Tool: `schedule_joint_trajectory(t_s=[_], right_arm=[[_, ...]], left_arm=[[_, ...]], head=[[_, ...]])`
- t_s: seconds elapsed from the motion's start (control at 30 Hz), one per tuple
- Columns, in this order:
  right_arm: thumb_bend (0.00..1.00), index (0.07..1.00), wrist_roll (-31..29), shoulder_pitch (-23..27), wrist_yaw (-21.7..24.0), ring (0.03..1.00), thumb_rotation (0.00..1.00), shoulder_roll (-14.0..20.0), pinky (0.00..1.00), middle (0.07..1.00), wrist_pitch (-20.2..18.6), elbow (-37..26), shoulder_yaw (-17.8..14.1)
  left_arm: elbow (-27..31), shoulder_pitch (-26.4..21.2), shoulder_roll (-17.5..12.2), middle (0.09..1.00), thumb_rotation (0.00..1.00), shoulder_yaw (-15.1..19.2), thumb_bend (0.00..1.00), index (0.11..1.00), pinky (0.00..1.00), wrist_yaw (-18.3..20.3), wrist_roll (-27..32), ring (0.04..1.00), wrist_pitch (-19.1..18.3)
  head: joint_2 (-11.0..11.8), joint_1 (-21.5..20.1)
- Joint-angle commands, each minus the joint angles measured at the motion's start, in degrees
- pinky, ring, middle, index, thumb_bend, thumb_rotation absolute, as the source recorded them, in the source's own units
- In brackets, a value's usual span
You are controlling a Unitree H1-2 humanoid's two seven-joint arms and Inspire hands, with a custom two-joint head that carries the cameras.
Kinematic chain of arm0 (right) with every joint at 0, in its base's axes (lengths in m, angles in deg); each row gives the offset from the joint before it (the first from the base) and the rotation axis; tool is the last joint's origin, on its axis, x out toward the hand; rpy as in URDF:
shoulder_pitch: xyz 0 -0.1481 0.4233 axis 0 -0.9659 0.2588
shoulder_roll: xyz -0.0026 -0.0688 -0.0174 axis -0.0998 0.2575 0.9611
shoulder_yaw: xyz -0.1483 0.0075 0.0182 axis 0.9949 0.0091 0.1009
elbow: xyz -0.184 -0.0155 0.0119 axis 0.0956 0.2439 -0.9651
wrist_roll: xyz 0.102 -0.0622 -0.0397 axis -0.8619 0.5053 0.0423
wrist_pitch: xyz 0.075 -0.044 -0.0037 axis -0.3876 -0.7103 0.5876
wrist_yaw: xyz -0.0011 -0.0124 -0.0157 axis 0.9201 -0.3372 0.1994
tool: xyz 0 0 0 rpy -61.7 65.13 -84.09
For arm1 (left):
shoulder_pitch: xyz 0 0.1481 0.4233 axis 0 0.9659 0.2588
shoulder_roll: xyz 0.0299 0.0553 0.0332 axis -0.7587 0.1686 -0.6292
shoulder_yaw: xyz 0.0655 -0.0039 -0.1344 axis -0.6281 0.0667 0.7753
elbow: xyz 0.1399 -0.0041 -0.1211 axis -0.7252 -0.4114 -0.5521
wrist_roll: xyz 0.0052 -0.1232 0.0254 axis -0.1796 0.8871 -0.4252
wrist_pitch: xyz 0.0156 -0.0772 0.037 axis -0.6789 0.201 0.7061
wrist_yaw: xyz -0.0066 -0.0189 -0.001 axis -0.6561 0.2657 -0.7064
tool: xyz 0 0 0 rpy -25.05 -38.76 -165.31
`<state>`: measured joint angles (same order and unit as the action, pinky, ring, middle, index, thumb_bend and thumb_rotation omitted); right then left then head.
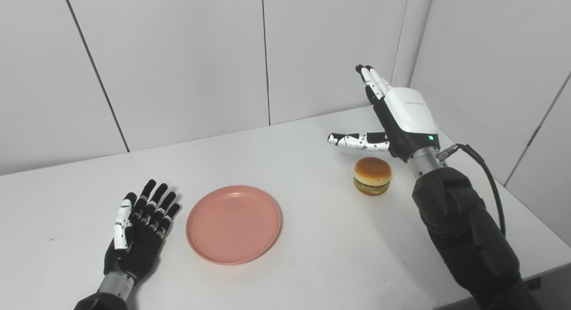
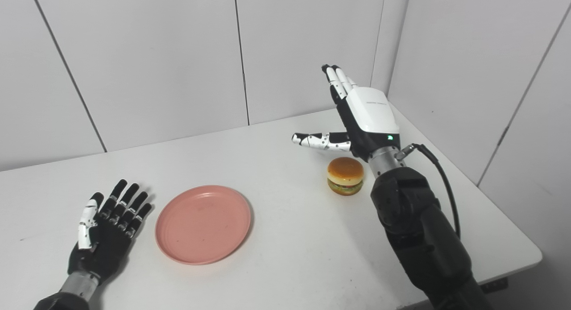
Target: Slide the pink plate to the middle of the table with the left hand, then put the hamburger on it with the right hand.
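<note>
The pink plate (image 1: 233, 223) lies flat on the white table (image 1: 294, 163), a little left of its middle, with nothing on it. My left hand (image 1: 139, 225) rests palm up just left of the plate, open, not touching it. The hamburger (image 1: 372, 175) stands on the table to the right. My right hand (image 1: 392, 118) is raised above and slightly behind the hamburger, open, with fingers stretched toward the back wall and the thumb pointing left. It holds nothing.
Grey panelled walls close off the table at the back and right. The table's right edge (image 2: 513, 229) runs close to my right arm. A black cable (image 1: 490, 180) loops from the right wrist.
</note>
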<state>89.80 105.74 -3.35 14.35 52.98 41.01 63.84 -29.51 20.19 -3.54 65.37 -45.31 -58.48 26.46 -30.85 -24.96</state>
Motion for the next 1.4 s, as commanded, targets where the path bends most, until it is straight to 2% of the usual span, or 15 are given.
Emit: schedule_joint_trajectory(t_s=[0.0,0.2,0.33,0.9,1.1,1.27,1.37], right_arm=[[1.00,0.990,3.00,2.72,2.22,0.954,0.67,2.33,0.86,0.986,-1.85,-0.67,-0.23],[1.00,0.998,4.51,2.54,8.71,0.975,0.63,3.91,0.92,0.999,-4.20,1.42,-0.30],[1.00,1.000,3.36,2.39,10.81,0.971,0.62,4.10,0.92,0.997,-4.92,3.51,-0.82],[1.00,1.000,1.22,2.44,9.86,0.958,0.65,2.24,0.91,0.991,-5.58,11.31,0.22],[1.00,1.000,0.95,2.80,10.68,0.944,0.66,2.45,0.84,0.993,-6.47,12.98,0.97],[1.00,1.000,0.48,3.25,11.58,0.944,0.66,1.93,0.82,0.993,-7.07,14.32,0.51],[1.00,1.000,0.71,3.54,11.32,0.943,0.67,2.10,0.80,0.993,-7.02,15.64,1.35]], left_arm=[[-1.94,1.69,-0.88,0.980,1.00,0.38,0.31,0.984,1.00,-1.72,-0.74,0.973,-2.73],[-0.91,1.92,-0.90,0.983,1.00,0.41,0.31,0.986,1.00,-2.28,-1.04,0.977,-3.36],[-1.31,1.85,-1.23,0.987,1.00,0.51,0.31,0.991,1.00,-1.38,-0.62,0.982,-3.03],[0.91,2.42,-1.46,0.984,1.00,0.54,0.32,0.986,1.00,-1.72,-0.47,0.978,-4.83],[1.13,2.51,-1.86,0.987,1.00,0.37,0.32,0.989,1.00,-1.23,-0.71,0.984,-4.84],[1.67,2.69,-1.97,0.986,1.00,0.28,0.32,0.987,1.00,-1.46,-0.71,0.984,-5.25],[1.86,2.77,-2.12,0.990,1.00,0.05,0.32,0.990,1.00,-1.16,-0.76,0.987,-5.18]], head=[[-0.23,0.19],[-1.00,0.25],[-1.42,0.18],[-3.51,0.26],[-4.18,0.22],[-4.62,0.30],[-4.87,0.28]])
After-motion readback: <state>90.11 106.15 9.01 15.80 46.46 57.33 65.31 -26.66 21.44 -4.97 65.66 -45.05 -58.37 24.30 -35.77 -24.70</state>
